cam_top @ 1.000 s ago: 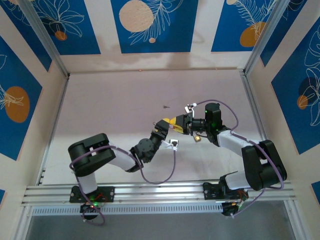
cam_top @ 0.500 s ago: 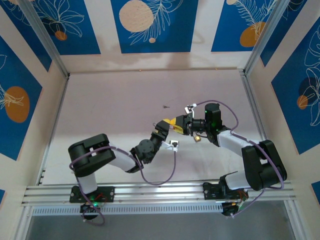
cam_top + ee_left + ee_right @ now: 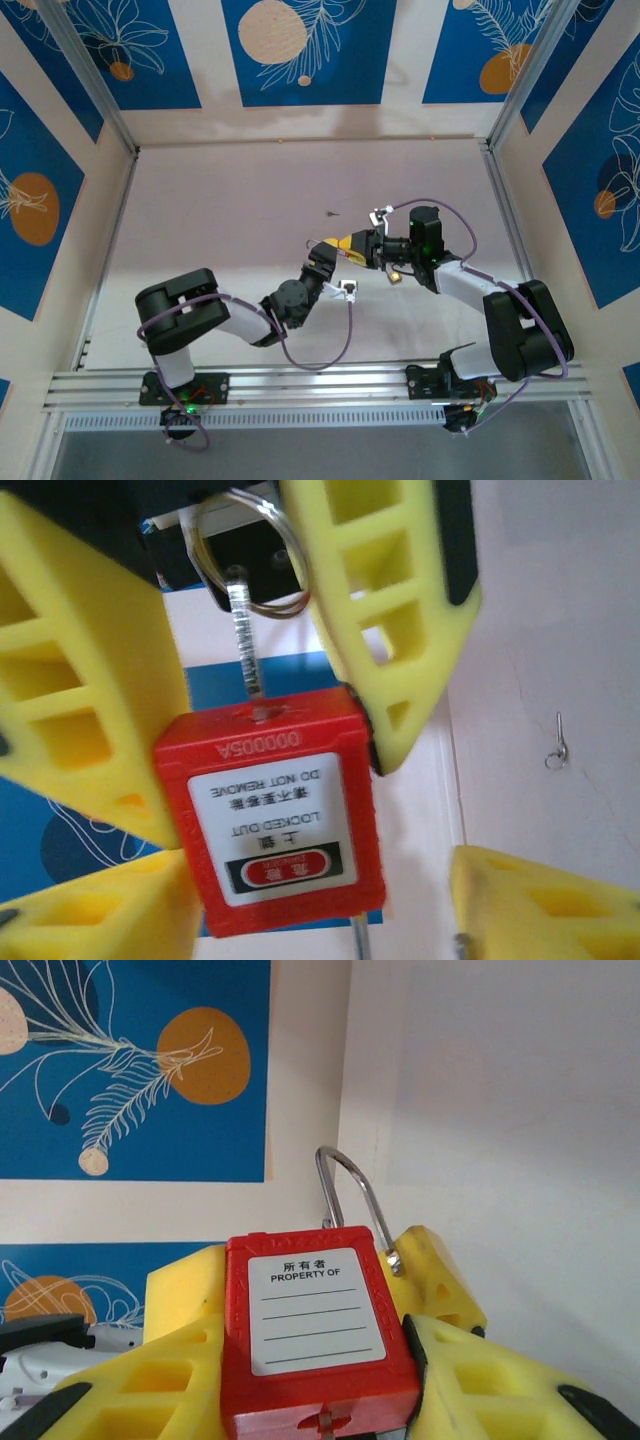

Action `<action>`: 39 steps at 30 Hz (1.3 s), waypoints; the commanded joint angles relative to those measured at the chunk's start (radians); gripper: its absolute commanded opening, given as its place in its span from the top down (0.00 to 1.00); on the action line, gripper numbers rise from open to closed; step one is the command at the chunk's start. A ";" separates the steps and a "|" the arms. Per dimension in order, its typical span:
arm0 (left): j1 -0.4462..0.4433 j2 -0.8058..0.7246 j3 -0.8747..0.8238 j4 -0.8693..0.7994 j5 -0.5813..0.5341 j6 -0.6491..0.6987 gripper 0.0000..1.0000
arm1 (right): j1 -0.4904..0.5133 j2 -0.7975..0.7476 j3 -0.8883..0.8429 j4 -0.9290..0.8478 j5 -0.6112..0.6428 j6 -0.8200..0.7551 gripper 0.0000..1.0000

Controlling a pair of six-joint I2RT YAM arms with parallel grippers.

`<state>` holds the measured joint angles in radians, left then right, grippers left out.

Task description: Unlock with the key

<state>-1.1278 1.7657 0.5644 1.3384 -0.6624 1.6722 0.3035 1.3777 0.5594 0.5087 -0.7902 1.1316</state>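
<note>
A red padlock (image 3: 312,1345) (image 3: 270,815) is clamped by its sides between the yellow fingers (image 3: 500,1390) of my right gripper (image 3: 315,1370) (image 3: 360,250), which is shut on it above the table's middle. The key (image 3: 245,650) sticks out of the padlock's keyhole end, its ring (image 3: 250,560) hanging toward the right gripper's palm. The steel shackle (image 3: 345,1190) points away from that gripper, one leg's end lying outside the body. My left gripper (image 3: 320,885) (image 3: 338,245) faces it from the shackle end, open; one finger (image 3: 90,920) is beside the body, the other finger (image 3: 540,900) stands apart.
A small metal pin (image 3: 556,748) lies on the pale table (image 3: 250,200) beyond the grippers. A small brass-coloured piece (image 3: 395,277) lies under the right wrist. Blue patterned walls (image 3: 300,50) and aluminium posts (image 3: 100,90) enclose the table.
The left gripper's jaws have narrowed a little around the padlock. Both arms have stayed almost where they were.
</note>
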 commanded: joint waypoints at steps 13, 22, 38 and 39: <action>-0.079 -0.223 -0.115 0.067 0.011 -0.047 0.22 | -0.002 0.012 0.021 -0.051 -0.007 0.011 0.83; -0.073 -0.166 -0.077 0.047 0.049 -0.063 0.32 | 0.017 0.011 0.019 -0.031 -0.003 0.028 0.82; -0.024 -0.048 -0.046 0.068 0.096 -0.015 0.36 | 0.020 -0.038 -0.022 -0.046 -0.021 0.023 0.83; -0.023 -0.046 -0.047 0.068 0.095 -0.016 0.36 | 0.021 -0.040 -0.025 -0.046 -0.022 0.022 0.83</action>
<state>-1.1603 1.7061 0.5007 1.3655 -0.5869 1.6489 0.3187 1.3666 0.5514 0.4702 -0.7883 1.1580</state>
